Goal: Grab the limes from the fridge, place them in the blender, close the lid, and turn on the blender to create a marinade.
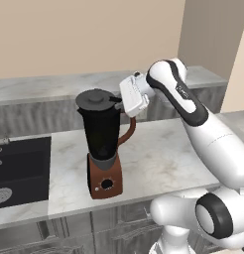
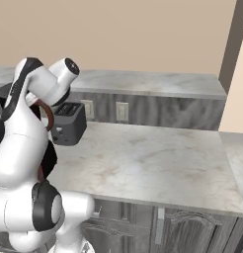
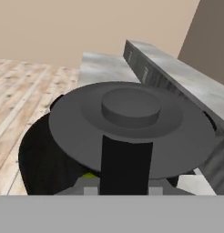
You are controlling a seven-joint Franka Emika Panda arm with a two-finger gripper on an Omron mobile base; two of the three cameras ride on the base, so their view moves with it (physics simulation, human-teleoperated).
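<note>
The blender (image 1: 103, 149) stands on the counter, a dark jug on a reddish-brown base with a knob (image 1: 107, 184). The dark lid (image 1: 96, 99) lies over the jug's mouth, and I cannot tell whether it is seated. My gripper (image 1: 116, 101) reaches in from the right and is shut on the lid's rim. In the hand view the lid (image 3: 132, 118) sits slightly off the jug's opening (image 3: 36, 154), with its own dark tab at its near edge, between my fingers. A sliver of bright green lime (image 3: 89, 175) shows inside the jug under the lid. The fridge is out of view.
A black sink (image 1: 20, 168) is set into the counter left of the blender. A grey toaster (image 2: 69, 123) stands by the back wall with two outlets (image 2: 122, 111) beside it. The marble counter (image 2: 153, 158) stretches right of the blender.
</note>
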